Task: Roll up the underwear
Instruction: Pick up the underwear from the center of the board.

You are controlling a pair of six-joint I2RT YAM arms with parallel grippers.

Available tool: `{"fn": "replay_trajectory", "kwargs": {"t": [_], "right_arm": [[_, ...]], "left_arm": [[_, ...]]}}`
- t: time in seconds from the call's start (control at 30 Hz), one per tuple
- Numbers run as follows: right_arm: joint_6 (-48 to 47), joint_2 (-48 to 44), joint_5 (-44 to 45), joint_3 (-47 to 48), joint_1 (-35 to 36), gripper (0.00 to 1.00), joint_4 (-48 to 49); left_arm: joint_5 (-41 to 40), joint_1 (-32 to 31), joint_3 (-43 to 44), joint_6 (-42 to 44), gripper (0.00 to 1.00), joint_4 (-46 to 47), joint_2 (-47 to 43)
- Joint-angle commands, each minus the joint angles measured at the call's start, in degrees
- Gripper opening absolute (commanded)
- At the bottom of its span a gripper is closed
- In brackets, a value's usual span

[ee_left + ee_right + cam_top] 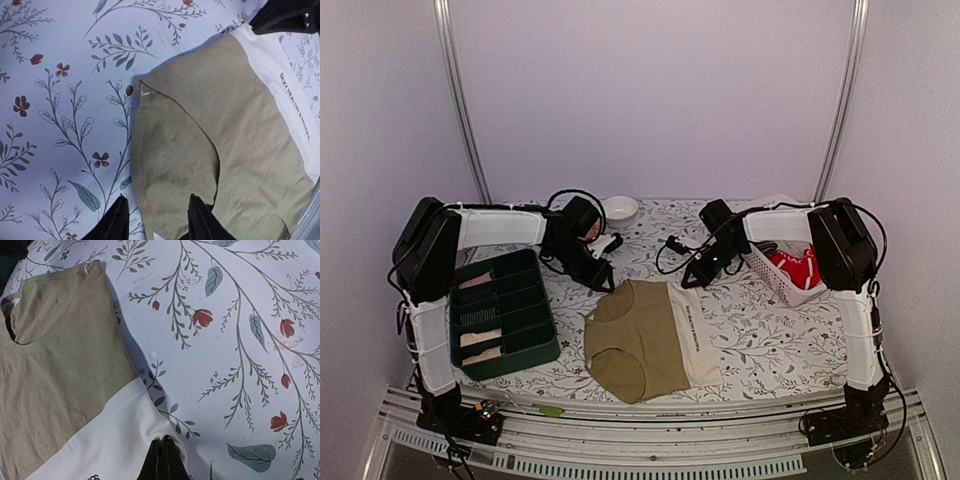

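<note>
My right arm [840,245] covers part of the bright red cloth garment [798,268] in the white slotted plastic basket [770,275]; shape unclear.

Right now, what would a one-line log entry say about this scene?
underwear: flat, unrolled | right gripper: shut on waistband corner | left gripper: open, straddling tan edge

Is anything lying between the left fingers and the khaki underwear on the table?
Nothing visible. The open left fingers hover right over the khaki underwear at its edge; the green tray and white basket sit off to the sides.
</note>
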Motion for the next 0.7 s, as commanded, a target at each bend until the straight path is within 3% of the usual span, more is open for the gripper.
{"fn": "replay_trajectory", "kwargs": {"t": [0.0, 0.23, 0.67], "right_arm": [[0.7, 1.7, 4.4, -1.4, 0.5, 0.0, -1.5], [3.6, 0.2, 5.2, -1.4, -1.3, 0.0, -1.9], [7.2, -1.0, 5.5, -3.2, -2.8, 0.0, -1.7]], "left_arm": [[-2.3, 0.8, -0.8, 0.9, 0.42, 0.6, 0.8], [-2.3, 0.2, 2.1, 2.4, 0.41, 3.0, 4.3], [-6.8, -3.1, 7.8, 4.8, 0.27, 2.2, 12.5]]}}
